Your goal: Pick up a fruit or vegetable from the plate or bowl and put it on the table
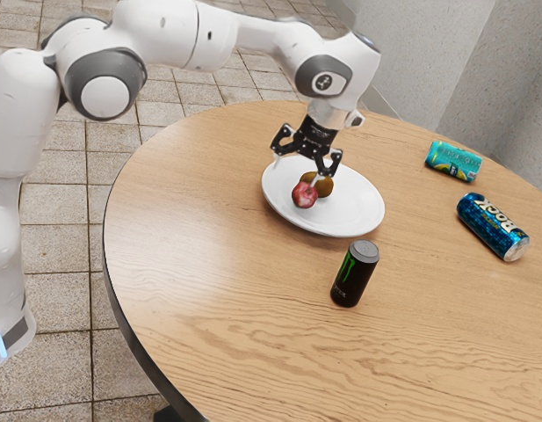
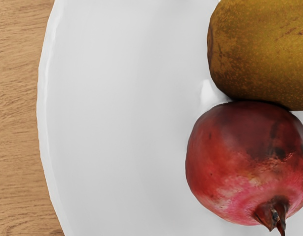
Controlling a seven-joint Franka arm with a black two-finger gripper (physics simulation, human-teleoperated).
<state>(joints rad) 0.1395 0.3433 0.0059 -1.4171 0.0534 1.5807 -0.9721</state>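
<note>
Over the plate's near-arm side hangs my gripper [image 1: 297, 172], open, its two fingers spread well apart with nothing between them. The white plate [image 1: 354, 217] lies on the table [image 1: 209, 290]. On it a red pomegranate [image 1: 304, 195] touches a brown-gold fruit [image 1: 321, 185], a kiwi or pear by its look; one fingertip stands in front of or just above this pair. In the wrist view the pomegranate [image 2: 244, 162] and the brown-gold fruit [image 2: 264, 49] rest side by side on the plate [image 2: 117, 118], off to one side of the hand.
A black can [image 1: 354, 274] stands upright on the table close to the plate's rim. Farther toward the exterior view's right, a teal can [image 1: 453, 161] and a blue can [image 1: 492, 226] lie on their sides. The table's rounded edge runs along the exterior view's left.
</note>
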